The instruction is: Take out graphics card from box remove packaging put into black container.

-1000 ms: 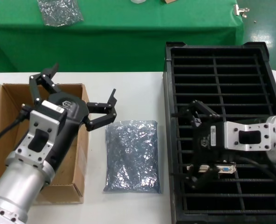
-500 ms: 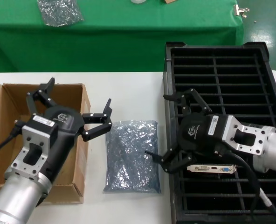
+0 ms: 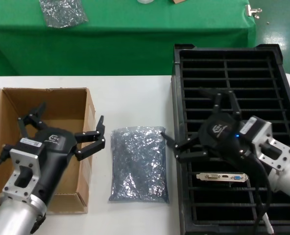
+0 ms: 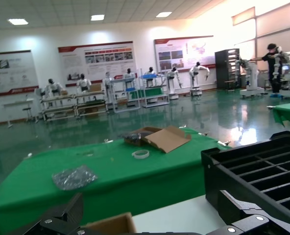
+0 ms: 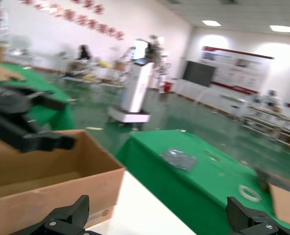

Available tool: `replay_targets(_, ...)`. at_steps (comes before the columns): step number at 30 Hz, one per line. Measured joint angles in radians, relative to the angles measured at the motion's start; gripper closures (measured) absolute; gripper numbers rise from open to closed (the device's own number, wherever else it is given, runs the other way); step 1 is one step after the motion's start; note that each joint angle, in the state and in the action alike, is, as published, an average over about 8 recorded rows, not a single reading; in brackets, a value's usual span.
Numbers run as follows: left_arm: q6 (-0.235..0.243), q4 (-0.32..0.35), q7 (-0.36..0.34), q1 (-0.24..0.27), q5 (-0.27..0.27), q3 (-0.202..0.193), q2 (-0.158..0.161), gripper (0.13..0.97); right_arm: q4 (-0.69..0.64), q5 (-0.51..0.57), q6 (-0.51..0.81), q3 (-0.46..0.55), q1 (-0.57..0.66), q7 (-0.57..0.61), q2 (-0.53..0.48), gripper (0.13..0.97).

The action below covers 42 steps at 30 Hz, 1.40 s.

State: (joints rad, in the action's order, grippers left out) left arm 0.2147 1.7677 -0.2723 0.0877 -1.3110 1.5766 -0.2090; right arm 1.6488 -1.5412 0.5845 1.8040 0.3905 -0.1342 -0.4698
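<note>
Graphics card (image 3: 222, 176) lying in slot of black container (image 3: 262, 73), silver bracket with blue port showing. Right gripper (image 3: 204, 122) hovering over container's left edge, fingers spread wide, holding nothing; small logo on body, unreadable. Left gripper (image 3: 61, 128) hanging over cardboard box (image 3: 8, 107), fingers wide apart, empty. Silver packaging (image 3: 137, 164) lying flat on table between box and container.

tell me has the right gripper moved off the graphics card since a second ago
Yes. The right gripper, jaws open, has lifted away from the graphics card, which lies in the black tray, and swung toward the tray's left wall.
</note>
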Motion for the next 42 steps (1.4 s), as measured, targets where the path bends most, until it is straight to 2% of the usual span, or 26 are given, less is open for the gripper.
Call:
replay_targets(25,-0.182,-0.142,0.231,-0.074,-0.414,0.020,-0.077,0.132,-0.041,-0.219,-0.495,-0.173,-0.331,0.114,0.144,0.129)
replay_targets(30,-0.195,-0.152,0.247,-0.080,-0.444,0.021,-0.083,0.132,-0.044,-0.235,-0.531,-0.185,-0.355,0.122,0.154,0.129)
replay_targets(42,-0.196,-0.153,0.249,-0.080,-0.446,0.021,-0.083,0.132,-0.045,-0.236,-0.534,-0.186,-0.356,0.123,0.155,0.129)
